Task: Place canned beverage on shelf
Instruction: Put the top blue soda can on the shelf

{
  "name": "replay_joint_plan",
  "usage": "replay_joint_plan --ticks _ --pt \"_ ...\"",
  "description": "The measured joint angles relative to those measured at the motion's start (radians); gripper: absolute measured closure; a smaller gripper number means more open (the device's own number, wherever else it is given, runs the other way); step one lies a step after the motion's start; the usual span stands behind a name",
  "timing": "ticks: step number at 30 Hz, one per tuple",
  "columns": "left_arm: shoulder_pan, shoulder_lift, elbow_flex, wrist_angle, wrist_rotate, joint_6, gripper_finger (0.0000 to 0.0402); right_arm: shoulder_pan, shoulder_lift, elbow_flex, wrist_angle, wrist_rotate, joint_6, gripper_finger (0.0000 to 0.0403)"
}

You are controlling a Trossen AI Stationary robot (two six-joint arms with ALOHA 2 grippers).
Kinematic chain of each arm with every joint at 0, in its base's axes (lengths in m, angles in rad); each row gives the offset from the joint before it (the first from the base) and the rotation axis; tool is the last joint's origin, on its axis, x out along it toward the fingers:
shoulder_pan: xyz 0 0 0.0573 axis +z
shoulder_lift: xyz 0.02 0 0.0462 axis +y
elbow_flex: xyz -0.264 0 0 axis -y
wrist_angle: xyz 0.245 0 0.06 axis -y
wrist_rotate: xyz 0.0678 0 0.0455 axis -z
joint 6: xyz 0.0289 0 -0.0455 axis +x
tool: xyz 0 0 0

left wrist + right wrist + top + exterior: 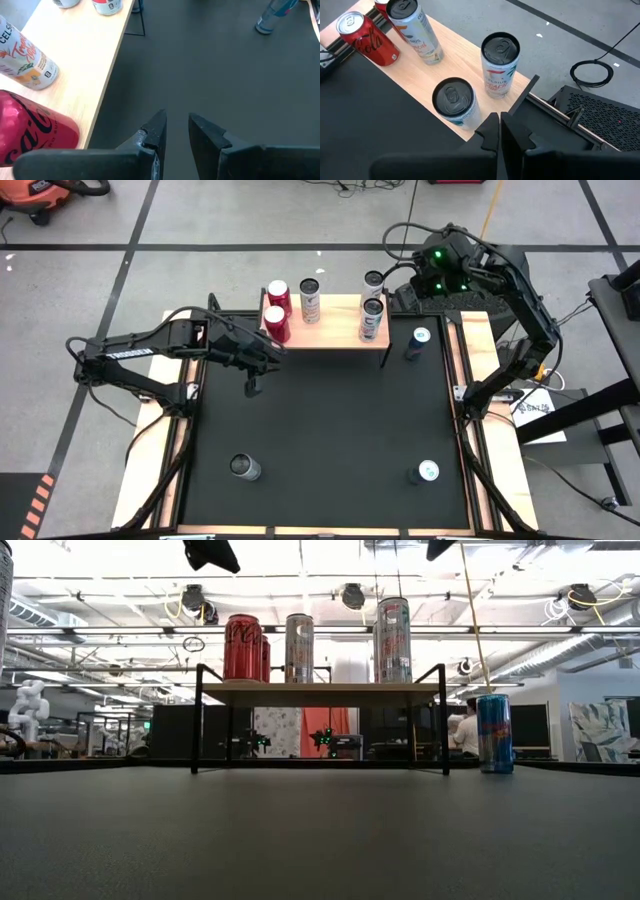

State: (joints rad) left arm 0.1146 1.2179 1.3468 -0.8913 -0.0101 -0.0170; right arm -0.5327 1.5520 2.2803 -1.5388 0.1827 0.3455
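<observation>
Cans [300,308] were stood on the shelf [335,335]; left gripper [272,351] was slightly open and right gripper [499,131] was pressed together, both empty.

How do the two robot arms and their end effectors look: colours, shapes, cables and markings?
Both arms are dark, nearly black, built of jointed boxy segments. The left arm carries white lettering along its long link. The right arm has green lights glowing on its wrist housing and a black cable looping beside it. The left end effector and the right end effector each end in two flat, dark, wedge-shaped fingers.
</observation>
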Motion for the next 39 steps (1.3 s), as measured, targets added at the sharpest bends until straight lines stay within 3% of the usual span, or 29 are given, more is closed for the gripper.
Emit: replay_joint_plan --ticks 10,16,21,30,39 --pt "0.000 0.000 0.000 -0.001 -0.001 -0.003 0.0320 0.000 0.000 0.000 -0.015 0.003 0.001 0.0403" --pt "0.000 0.000 0.000 -0.006 0.002 -0.003 0.0320 -0.003 0.000 0.000 -0.015 0.098 0.013 0.0403" --pt "0.000 0.000 0.000 -0.017 0.003 -0.003 0.0320 -0.003 0.000 0.000 0.000 0.106 0.022 0.0403" --pt "0.000 0.000 0.000 -0.016 0.007 0.004 0.0320 -0.002 0.000 0.000 0.066 -0.025 -0.069 0.0403" --pt "0.001 0.000 0.000 -0.016 0.006 0.003 0.0320 -0.002 0.023 0.000 0.048 -0.028 -0.135 0.0399"
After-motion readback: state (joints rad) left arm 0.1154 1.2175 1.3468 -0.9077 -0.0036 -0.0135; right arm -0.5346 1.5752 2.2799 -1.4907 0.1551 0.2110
